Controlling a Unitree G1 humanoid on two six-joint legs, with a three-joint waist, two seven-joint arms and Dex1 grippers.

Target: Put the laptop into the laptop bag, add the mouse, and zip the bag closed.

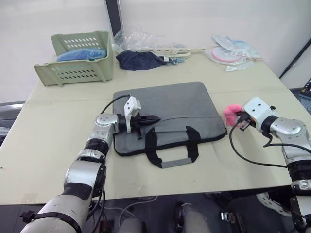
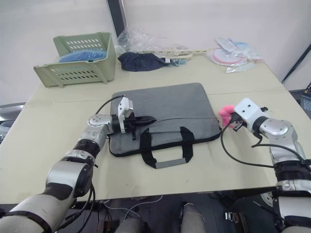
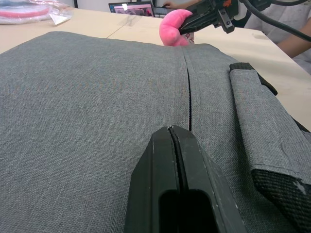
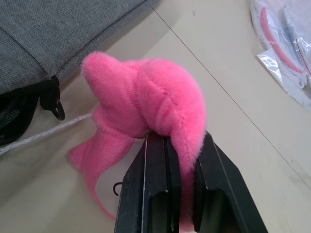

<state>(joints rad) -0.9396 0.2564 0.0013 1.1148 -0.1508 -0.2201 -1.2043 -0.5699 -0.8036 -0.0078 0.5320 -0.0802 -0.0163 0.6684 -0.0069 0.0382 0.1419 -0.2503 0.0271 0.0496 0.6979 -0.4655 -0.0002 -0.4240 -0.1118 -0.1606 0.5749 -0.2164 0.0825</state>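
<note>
The grey laptop bag point(image 1: 170, 104) lies flat in the middle of the table, its black handles point(image 1: 172, 145) towards me. Its zipper line point(image 3: 188, 97) runs closed along the top face. My left gripper point(image 1: 154, 118) is shut and sits low on the bag's left part, beside the zipper, with nothing seen between its fingertips point(image 3: 165, 145). My right gripper point(image 1: 238, 120) is at the bag's right end, shut on the pink fluffy pompom point(image 4: 146, 97), which hangs on a thin cord off the bag's corner. A laptop shows at the top of my left wrist view; the mouse is hidden or out of view.
A green slotted basket point(image 1: 77, 58) holding something blue stands at the back left. A dark blue cloth bundle point(image 1: 140, 59) and clear plastic wrapping point(image 1: 141, 39) lie behind the bag. Plastic packets point(image 1: 233, 51) rest at the back right. A person's sleeve point(image 3: 291, 29) shows beyond the table.
</note>
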